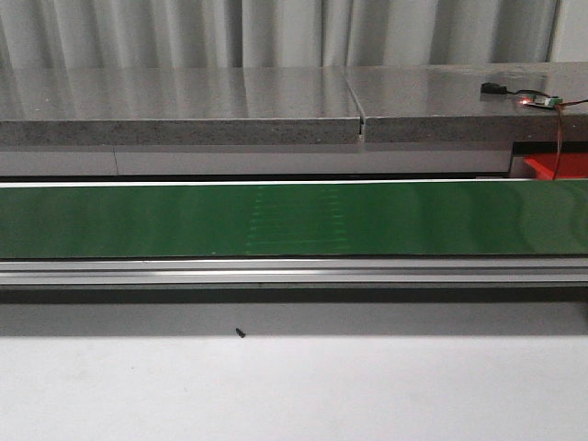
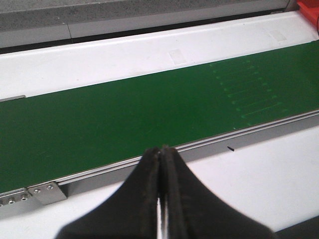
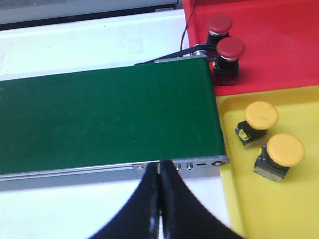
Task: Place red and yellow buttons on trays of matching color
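In the right wrist view, two red buttons (image 3: 220, 24) (image 3: 230, 49) stand on the red tray (image 3: 279, 45), and two yellow buttons (image 3: 261, 115) (image 3: 284, 149) stand on the yellow tray (image 3: 259, 209). Both trays lie past the end of the green conveyor belt (image 3: 104, 119). My right gripper (image 3: 160, 167) is shut and empty, over the belt's near rail. My left gripper (image 2: 162, 152) is also shut and empty, above the near rail of the belt (image 2: 124, 119). No button lies on the belt (image 1: 294, 219) in the front view; a corner of the red tray (image 1: 560, 165) shows at far right.
A grey stone-like shelf (image 1: 276, 106) runs behind the belt, with a small circuit board (image 1: 537, 101) and a wire on its right end. A white table surface (image 1: 294, 386) lies in front, with a tiny dark speck (image 1: 240, 333) on it.
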